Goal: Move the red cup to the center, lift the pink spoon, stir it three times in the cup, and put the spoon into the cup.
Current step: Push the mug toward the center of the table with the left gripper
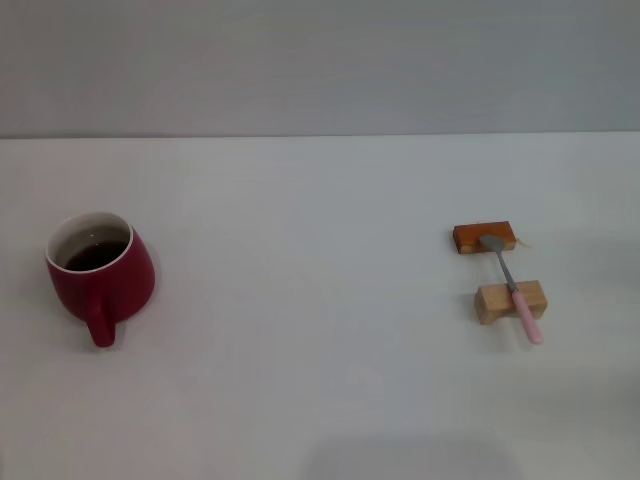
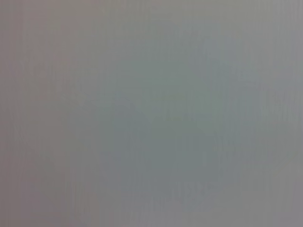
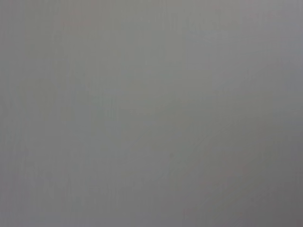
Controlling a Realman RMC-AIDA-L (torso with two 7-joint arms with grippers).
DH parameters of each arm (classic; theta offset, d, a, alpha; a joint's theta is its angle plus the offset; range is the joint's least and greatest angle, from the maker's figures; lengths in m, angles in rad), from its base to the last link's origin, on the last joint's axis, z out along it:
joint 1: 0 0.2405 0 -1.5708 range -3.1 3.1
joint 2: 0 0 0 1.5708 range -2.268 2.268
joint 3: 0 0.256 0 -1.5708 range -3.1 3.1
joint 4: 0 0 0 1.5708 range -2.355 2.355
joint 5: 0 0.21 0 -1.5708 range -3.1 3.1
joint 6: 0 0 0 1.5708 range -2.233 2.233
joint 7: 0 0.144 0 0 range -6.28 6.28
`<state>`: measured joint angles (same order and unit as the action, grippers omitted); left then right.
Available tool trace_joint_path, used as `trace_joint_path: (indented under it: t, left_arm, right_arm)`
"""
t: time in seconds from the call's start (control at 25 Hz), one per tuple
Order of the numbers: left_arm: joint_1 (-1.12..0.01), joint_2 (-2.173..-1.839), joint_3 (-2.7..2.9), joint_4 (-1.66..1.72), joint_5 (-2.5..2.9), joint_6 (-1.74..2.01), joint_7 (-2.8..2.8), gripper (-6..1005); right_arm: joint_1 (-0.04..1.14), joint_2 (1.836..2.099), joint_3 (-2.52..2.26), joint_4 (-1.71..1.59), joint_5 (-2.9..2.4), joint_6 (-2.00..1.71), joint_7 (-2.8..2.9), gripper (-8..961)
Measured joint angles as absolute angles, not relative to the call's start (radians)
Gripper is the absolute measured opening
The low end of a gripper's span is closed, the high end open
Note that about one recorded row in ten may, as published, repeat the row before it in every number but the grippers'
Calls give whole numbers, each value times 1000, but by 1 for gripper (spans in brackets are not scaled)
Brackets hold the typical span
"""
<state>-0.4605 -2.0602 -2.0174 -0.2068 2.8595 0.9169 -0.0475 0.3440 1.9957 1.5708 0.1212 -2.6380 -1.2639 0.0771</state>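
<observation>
The red cup (image 1: pixel 103 275) stands upright at the left of the white table, its handle toward the front, with dark liquid inside. The pink spoon (image 1: pixel 512 288) lies at the right across two wooden blocks: its grey bowl rests on the darker far block (image 1: pixel 470 238) and its pink handle on the pale near block (image 1: pixel 493 301). Neither gripper shows in the head view. Both wrist views show only a plain grey surface.
The white table (image 1: pixel 320 300) runs back to a grey wall. A faint shadow lies at the front edge near the middle.
</observation>
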Motion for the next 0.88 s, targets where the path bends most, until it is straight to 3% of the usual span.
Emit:
trace_joint_path:
  t: [0.88]
  left_arm:
    - [-459, -2059, -2016, -167, 2861, 867, 42, 796]
  right_arm:
    - [346, 1985, 1584, 119, -2626, -1264, 78, 722]
